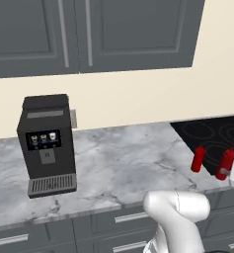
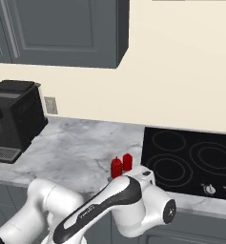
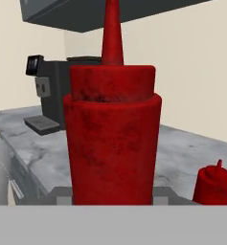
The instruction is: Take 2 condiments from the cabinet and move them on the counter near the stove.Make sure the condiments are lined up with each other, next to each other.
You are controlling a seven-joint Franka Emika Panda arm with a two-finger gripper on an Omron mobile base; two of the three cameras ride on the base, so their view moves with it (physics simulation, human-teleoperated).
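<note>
One red squeeze bottle (image 3: pixel 112 139) is held tight by the closed gripper (image 1: pixel 226 172), close to the hand camera. It is upright above the front of the marble counter (image 1: pixel 123 163), just beside the black cooktop (image 2: pixel 190 159). A second red squeeze bottle (image 1: pixel 198 159) is seen next to it. The black coffee machine (image 1: pixel 45 143) is placed well apart, under the shut dark grey cabinet (image 1: pixel 89 34).

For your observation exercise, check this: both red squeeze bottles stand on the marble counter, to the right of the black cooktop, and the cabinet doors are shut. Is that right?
Two details are wrong. The two red squeeze bottles are to the left of the black cooktop, by its left edge, as the right base view shows. Only one stands on the marble counter, the other is held above it by the gripper, and the cabinet doors are shut.
</note>
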